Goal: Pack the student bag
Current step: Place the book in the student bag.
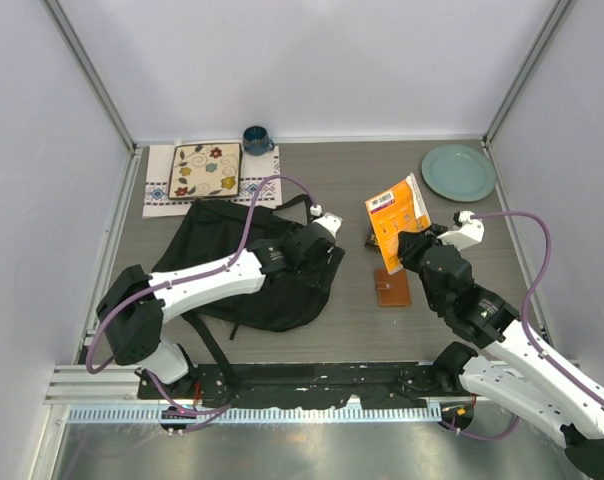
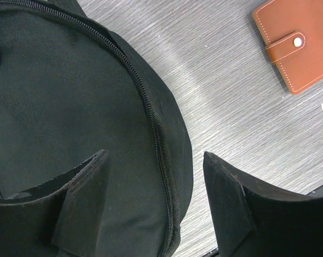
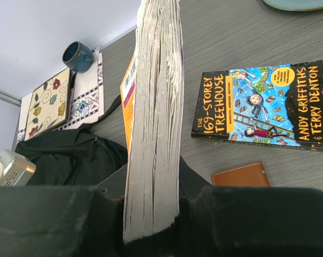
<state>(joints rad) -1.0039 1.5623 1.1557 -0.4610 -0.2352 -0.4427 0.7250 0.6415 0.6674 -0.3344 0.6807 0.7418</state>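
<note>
Two pincers hang over the surface (image 1: 362,170). The left pincer (image 2: 155,158) gapes, gripping nothing, astride the zipper (image 2: 151,107) of the student bag (image 1: 282,305). The bag lies flat at 9 o'clock of centre, its long axis running 10 to 4, straps toward 6. The right pincer (image 3: 151,219) clamps an orange book (image 3: 151,107) on edge.

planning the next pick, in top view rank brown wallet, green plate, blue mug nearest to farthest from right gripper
1. brown wallet, just below the right gripper in view
2. green plate, back right corner
3. blue mug, back left
</note>
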